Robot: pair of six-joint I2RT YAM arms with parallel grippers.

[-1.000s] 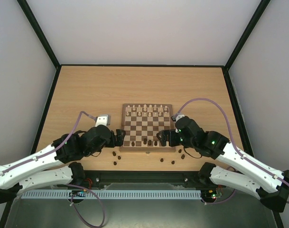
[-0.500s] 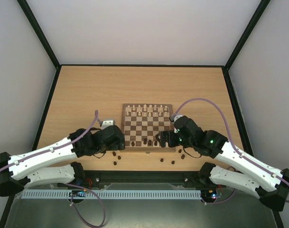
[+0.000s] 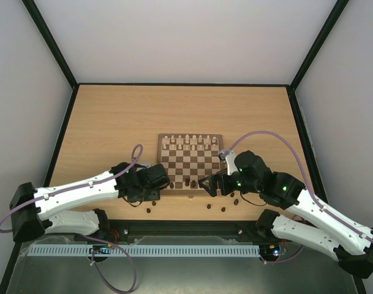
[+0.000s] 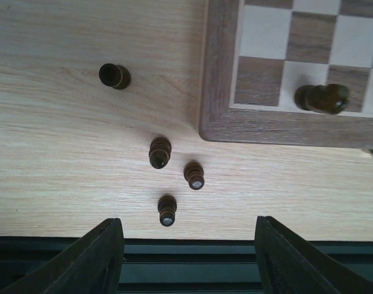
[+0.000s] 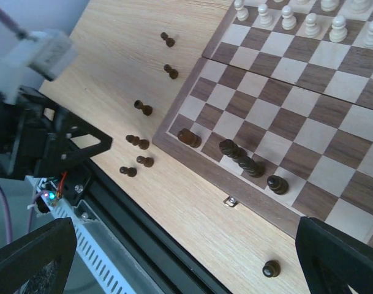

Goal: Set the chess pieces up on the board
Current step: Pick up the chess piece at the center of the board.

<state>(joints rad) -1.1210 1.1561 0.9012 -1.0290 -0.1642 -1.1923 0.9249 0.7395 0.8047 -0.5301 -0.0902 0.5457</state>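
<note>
Step judged: lifting a dark pawn off the table (image 4: 64, 135). The left gripper (image 4: 187, 236) is held over three dark pawns (image 4: 160, 152) just off the near left corner of the board (image 4: 220, 125); its jaws stand part-way apart with nothing between them. The nearest pawn (image 4: 167, 210) should be centred before closing, since its neighbours are close and easily knocked. The right gripper (image 5: 186, 257) is spread wide and empty above the board's near edge; dark pieces (image 5: 241, 158) stand upright there; pale pieces (image 3: 189, 142) are ranked along the far rows.
</note>
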